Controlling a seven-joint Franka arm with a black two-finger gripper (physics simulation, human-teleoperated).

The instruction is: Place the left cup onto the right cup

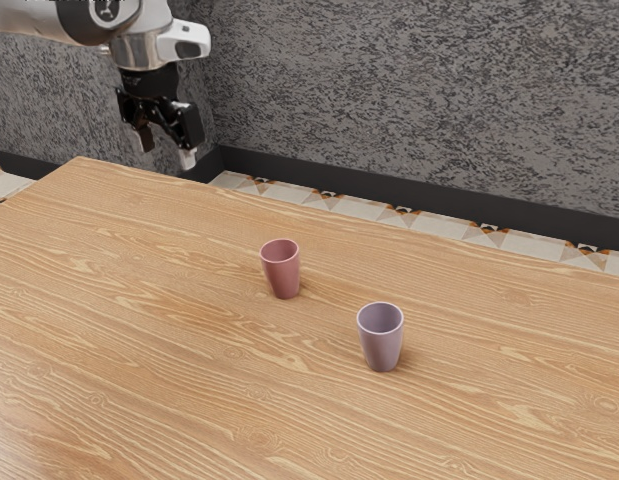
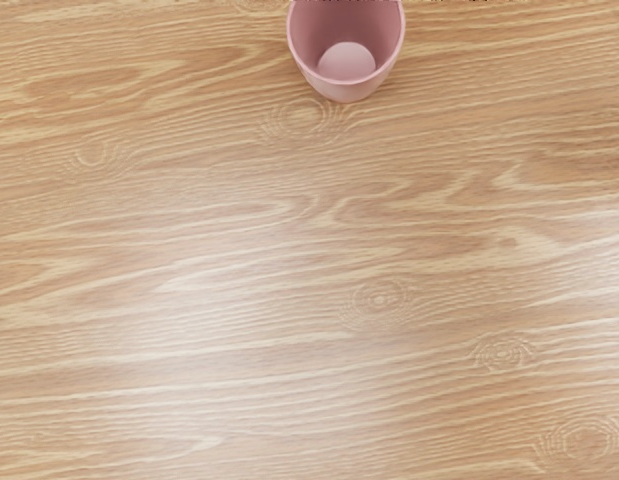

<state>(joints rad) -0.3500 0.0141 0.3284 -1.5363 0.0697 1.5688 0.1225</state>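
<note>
Our black fingers (image 1: 188,140) hang apart and empty, high over the far left of the light wooden surface (image 1: 109,300). The approach step is in hand. The tapered pink cup (image 1: 281,268) stands upright mid-surface, left of and apart from the tapered lilac cup (image 1: 380,336). Next we likely need to descend and straddle the pink cup's wall.

A home-like room: wooden table (image 1: 139,330), speckled wall (image 1: 439,90), patterned floor tiles (image 1: 429,222).
</note>
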